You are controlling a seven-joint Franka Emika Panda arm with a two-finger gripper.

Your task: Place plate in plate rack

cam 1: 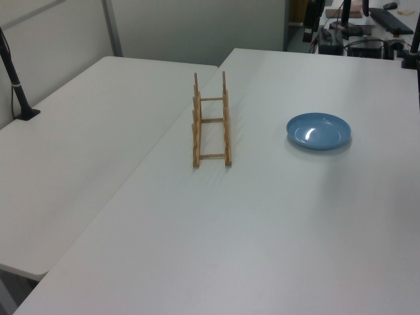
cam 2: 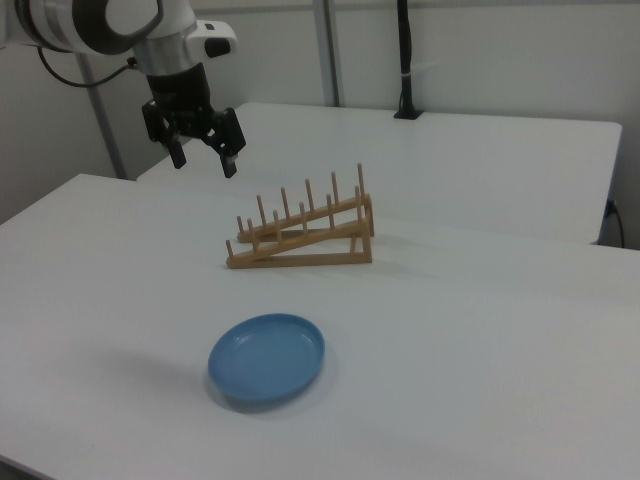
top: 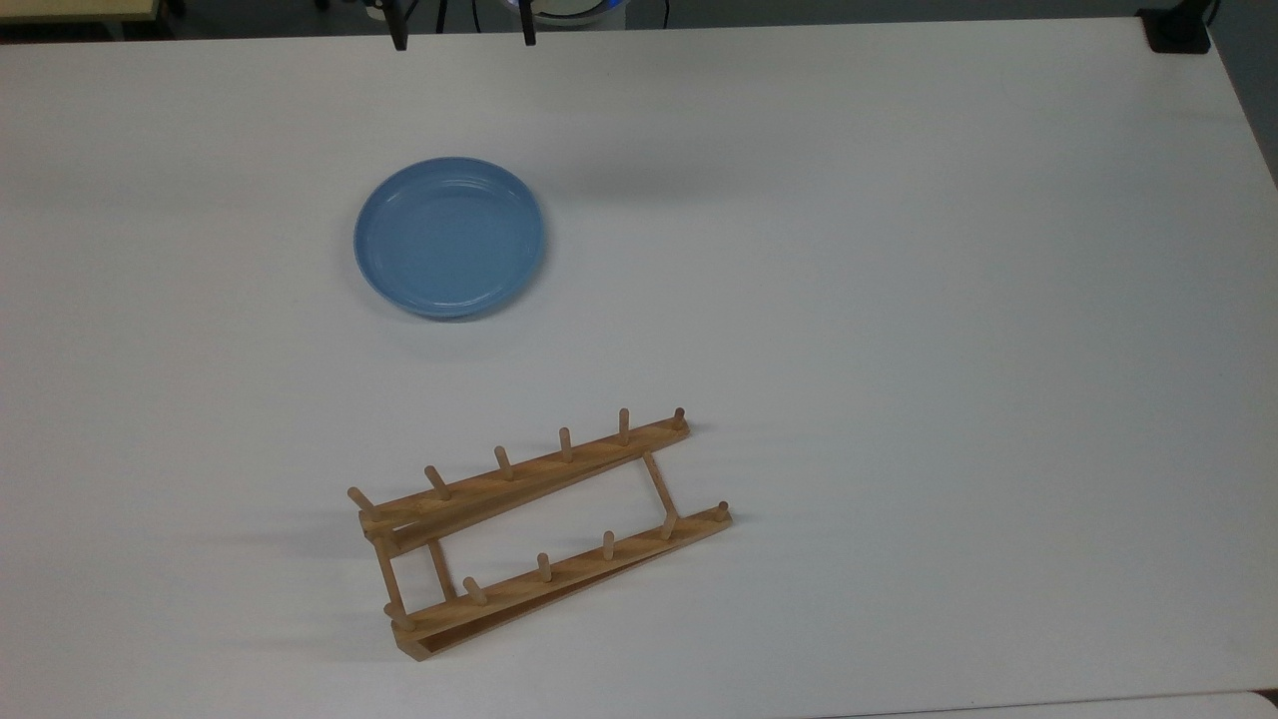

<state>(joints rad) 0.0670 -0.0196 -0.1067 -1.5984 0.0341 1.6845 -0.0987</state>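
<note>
Lying flat and right side up on the white table [cam 2: 480, 330], the plate [cam 2: 267, 358] is the nearest thing in the right view, with bare tabletop all round it. Behind it, well apart, stands the plate rack [cam 2: 300, 238], its two peg rows rising toward the right view's right and every slot free. Farther back and high above the table hangs the gripper [cam 2: 205, 158], fingers spread wide and holding nothing, up toward the right view's left.

Nothing has been picked up, so the step in hand is most likely the reach for the plate. A flat, glossy plate gives little to grab from above; I would bring one finger inside the raised rim and one outside, at an edge, and close firmly so it does not slip. Once lifted, the plate needs tipping on edge and lining up across both rails, between two neighbouring pegs. In the top view the rack [top: 544, 529] sits askew, so the wrist should match that angle.
</note>
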